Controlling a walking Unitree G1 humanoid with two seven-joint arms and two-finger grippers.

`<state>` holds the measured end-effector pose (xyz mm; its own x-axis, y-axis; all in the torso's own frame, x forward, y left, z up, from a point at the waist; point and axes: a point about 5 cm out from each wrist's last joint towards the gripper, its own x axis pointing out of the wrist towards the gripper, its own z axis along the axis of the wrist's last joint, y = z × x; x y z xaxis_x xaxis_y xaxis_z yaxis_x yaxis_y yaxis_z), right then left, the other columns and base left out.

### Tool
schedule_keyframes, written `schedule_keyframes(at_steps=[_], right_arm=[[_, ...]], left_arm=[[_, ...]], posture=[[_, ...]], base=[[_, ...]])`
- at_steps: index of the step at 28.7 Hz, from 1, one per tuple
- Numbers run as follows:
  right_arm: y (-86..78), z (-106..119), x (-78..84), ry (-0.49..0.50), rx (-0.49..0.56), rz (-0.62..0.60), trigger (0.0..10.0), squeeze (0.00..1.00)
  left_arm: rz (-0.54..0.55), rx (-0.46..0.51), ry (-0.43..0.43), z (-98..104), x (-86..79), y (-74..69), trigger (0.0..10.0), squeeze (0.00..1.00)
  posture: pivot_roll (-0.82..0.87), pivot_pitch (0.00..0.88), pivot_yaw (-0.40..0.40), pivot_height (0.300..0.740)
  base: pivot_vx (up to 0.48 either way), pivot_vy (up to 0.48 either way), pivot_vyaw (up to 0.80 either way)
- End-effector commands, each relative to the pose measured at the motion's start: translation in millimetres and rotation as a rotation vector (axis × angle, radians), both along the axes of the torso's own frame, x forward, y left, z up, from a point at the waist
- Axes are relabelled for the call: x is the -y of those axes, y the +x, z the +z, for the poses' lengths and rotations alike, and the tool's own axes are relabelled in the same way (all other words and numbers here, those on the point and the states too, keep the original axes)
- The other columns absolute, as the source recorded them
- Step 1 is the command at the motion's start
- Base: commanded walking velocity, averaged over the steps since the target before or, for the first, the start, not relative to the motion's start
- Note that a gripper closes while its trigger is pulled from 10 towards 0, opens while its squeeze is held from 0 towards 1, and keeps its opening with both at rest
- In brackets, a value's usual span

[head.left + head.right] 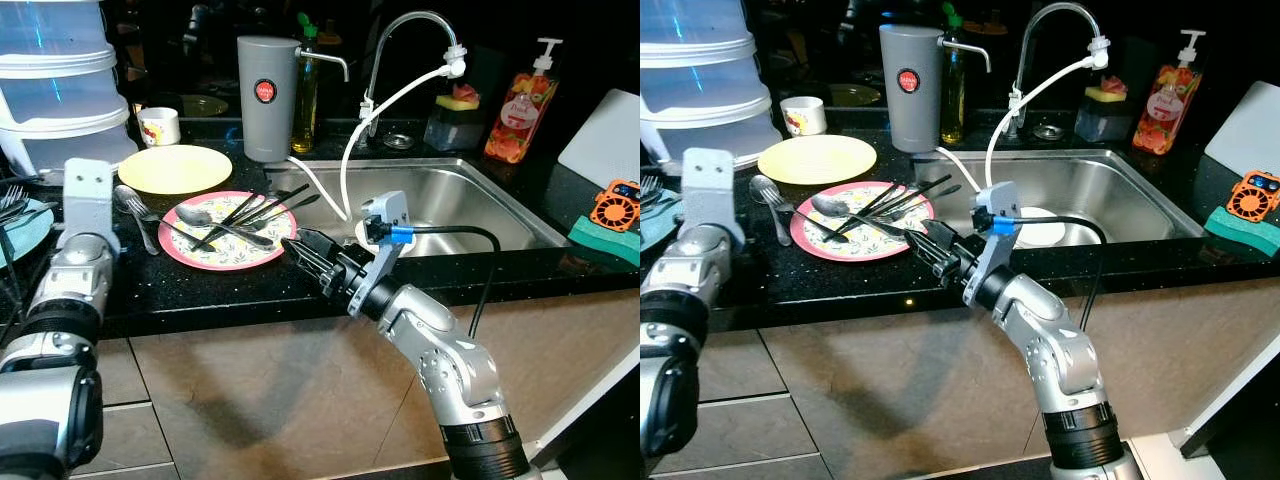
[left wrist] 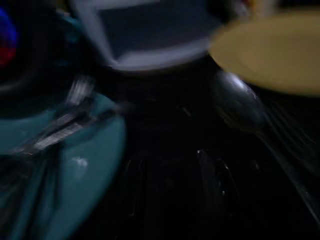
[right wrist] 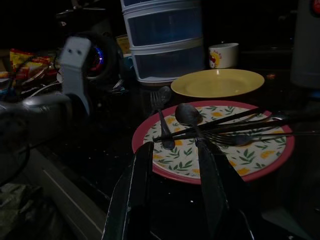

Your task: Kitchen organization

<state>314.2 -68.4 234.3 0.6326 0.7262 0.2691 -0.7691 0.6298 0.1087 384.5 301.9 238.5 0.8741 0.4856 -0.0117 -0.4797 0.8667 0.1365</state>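
Holding still from the head camera's vantage by the patterned plate (image 1: 227,229) on the black worktop (image 1: 200,290), right gripper (image 1: 303,250) low at the rim nearest the sink (image 1: 470,200), cutlery (image 1: 245,215) heaped across the plate, yellow plate (image 1: 175,168) just behind. Seen along the right wrist: fingers (image 3: 131,190) spread, empty, short of the rim. Seen along the left wrist: blurred teal plate (image 2: 75,170), left gripper's fingers impossible to tell. Judged a pause; next, the right gripper staying put while the left arm moves.

counter (image 1: 200,290): two plates side by side, patterned plate (image 1: 225,245) in front with cutlery (image 1: 245,215) on it | plain plate (image 1: 175,168) behind | sink (image 1: 470,200) right | cup (image 1: 160,126) behind plates
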Motion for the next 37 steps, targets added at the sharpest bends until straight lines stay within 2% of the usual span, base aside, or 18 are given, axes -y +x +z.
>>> schedule_keyframes(at_steps=[1,3,4,7,8,13,16,18,20,21,27,28,31,32,37], right_arm=[[-1.0,0.6,2.2,0.006,-0.003,0.002,10.0,0.0],[-1.0,0.5,2.2,0.006,-0.003,0.002,10.0,0.0],[-1.1,0.5,2.1,0.006,-0.003,0.006,10.0,0.0],[-1.4,0.6,2.0,0.006,-0.003,0.008,10.0,0.0],[-2.1,0.7,1.3,0.006,-0.003,0.015,10.0,0.0],[-2.8,0.4,0.6,0.005,-0.002,0.022,10.0,0.0],[-4.2,0.3,0.6,-0.001,0.0,0.035,10.0,0.0],[-4.4,0.4,1.2,-0.002,0.001,0.037,10.0,0.0],[-4.7,0.6,1.9,-0.001,0.001,0.04,10.0,0.0],[-5.0,0.5,2.1,0.002,-0.001,0.048,10.0,0.0],[-5.5,0.4,1.5,0.004,-0.002,0.063,10.0,0.0],[-5.5,0.6,1.5,0.005,-0.002,0.065,10.0,0.0],[-5.5,0.6,1.5,0.005,-0.002,0.065,10.0,0.0],[-5.6,0.6,1.5,0.006,-0.002,0.067,10.0,0.0],[-4.9,1.2,1.7,0.006,0.001,0.07,10.0,0.0]], left_arm=[[0.032,0.064,-0.014,9.5,-5.7,-3.3,10.0,1.0],[0.038,0.087,-0.038,10.6,-4.6,-3.8,10.0,1.0],[0.058,0.144,-0.113,10.1,3.1,-5.6,10.0,1.0],[0.072,0.174,-0.162,8.8,8.1,-7.7,10.0,1.0],[0.121,0.173,-0.19,3.0,9.3,-12.1,10.0,1.0],[0.164,0.161,-0.186,-3.2,10.0,-17.2,10.0,1.0],[0.246,0.126,-0.138,-18.1,4.8,-32.1,10.0,1.0],[0.278,0.127,-0.127,-20.8,1.8,-37.3,10.0,1.0],[0.307,0.132,-0.114,-21.6,-0.8,-41.8,10.0,1.0],[0.358,0.145,-0.104,-21.3,-3.5,-49.9,10.0,1.0],[0.422,0.156,-0.108,-21.3,-5.4,-59.6,10.0,1.0],[0.416,0.155,-0.109,-21.2,-5.3,-60.2,10.0,0.25],[0.416,0.155,-0.109,-21.2,-5.3,-60.2,10.0,0.25],[0.406,0.155,-0.107,-20.8,-4.4,-60.8,10.0,0.0],[0.404,0.129,-0.127,-23.5,-4.1,-61.6,10.0,0.0]], posture=[[0.03,0.073,-0.048,0.74],[0.03,0.073,-0.048,0.74],[0.04,0.073,-0.049,0.74],[0.04,0.073,-0.049,0.74],[0.03,0.074,-0.048,0.74],[0.03,0.072,-0.044,0.74],[0.03,0.064,-0.04,0.74],[0.03,0.064,-0.04,0.74],[0.02,0.063,-0.04,0.74],[0.03,0.061,-0.042,0.74],[0.03,0.058,-0.042,0.74],[0.03,0.058,-0.042,0.74],[0.03,0.058,-0.042,0.74],[0.03,0.053,-0.042,0.74],[0.03,0.054,-0.04,0.74]], base=[[0.0,0.0,0.0],[0.0,0.0,0.0],[0.0,0.0,0.0],[0.0,0.0,0.0],[0.0,0.0,0.0],[0.0,0.0,0.0],[0.0,0.0,0.0],[0.0,0.0,0.0],[0.0,0.0,0.0],[0.0,0.0,0.0],[0.0,0.0,0.0],[0.0,0.0,0.0],[0.0,0.0,0.0],[0.0,0.0,0.0],[0.0,0.0,0.0]])
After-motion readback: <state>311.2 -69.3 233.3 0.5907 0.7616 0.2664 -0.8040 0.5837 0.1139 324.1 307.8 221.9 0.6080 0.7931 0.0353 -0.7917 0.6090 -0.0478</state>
